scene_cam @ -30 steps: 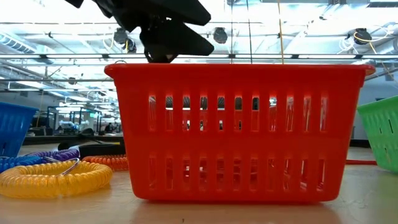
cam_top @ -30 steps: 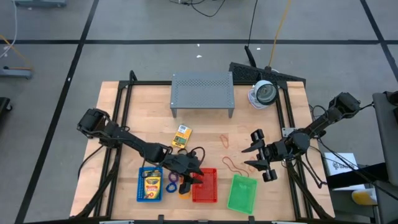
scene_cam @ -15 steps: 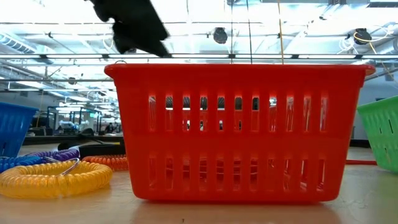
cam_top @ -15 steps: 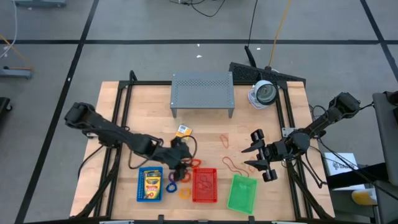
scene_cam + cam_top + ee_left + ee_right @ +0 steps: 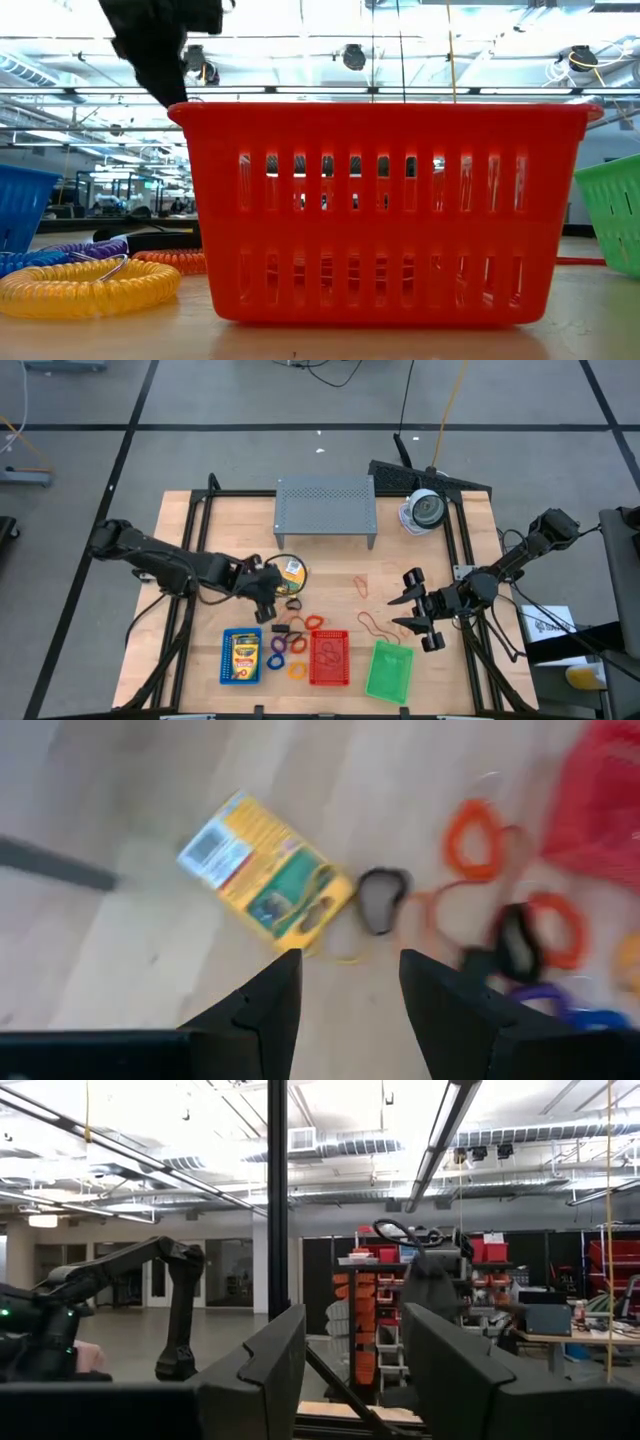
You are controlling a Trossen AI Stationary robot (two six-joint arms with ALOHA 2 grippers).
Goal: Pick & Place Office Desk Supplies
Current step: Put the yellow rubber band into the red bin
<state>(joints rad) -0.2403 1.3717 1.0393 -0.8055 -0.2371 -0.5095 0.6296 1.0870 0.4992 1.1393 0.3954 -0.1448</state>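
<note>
Left arm stretched low across the wooden table [image 5: 330, 565], left gripper [image 5: 268, 582] just beside the loose yellow-and-green crayon box [image 5: 292, 570], fingers [image 5: 262, 1005] parted with nothing between them; same box [image 5: 266, 880] flat on the wood ahead of those fingers in the left wrist view, a small dark piece [image 5: 381, 901] touching its corner

Blue tray [image 5: 241, 656] near the front edge, holding a second crayon box [image 5: 244, 654]

Between blue tray and red tray [image 5: 329, 657]: purple ring [image 5: 276, 647], blue ring [image 5: 276, 660], orange rings [image 5: 298, 644], dark pieces [image 5: 283, 627] just behind them; coiled yellow ring [image 5: 88, 285] in the low view lying on the wood left of the red tray [image 5: 385, 210]

Red tray upright, something thin and reddish on its floor, too small to tell

Thin reddish rubber bands [image 5: 361, 585] loose on the wood behind and right of the red tray, another [image 5: 373, 626] just behind the green tray [image 5: 389, 670]

Green tray right of the red one, slightly skewed, apart from it

Right gripper [image 5: 418, 611] raised above the table's right side, well clear of the trays, fingers [image 5: 255, 1365] partly open and holding nothing, pointed level into the room
</note>
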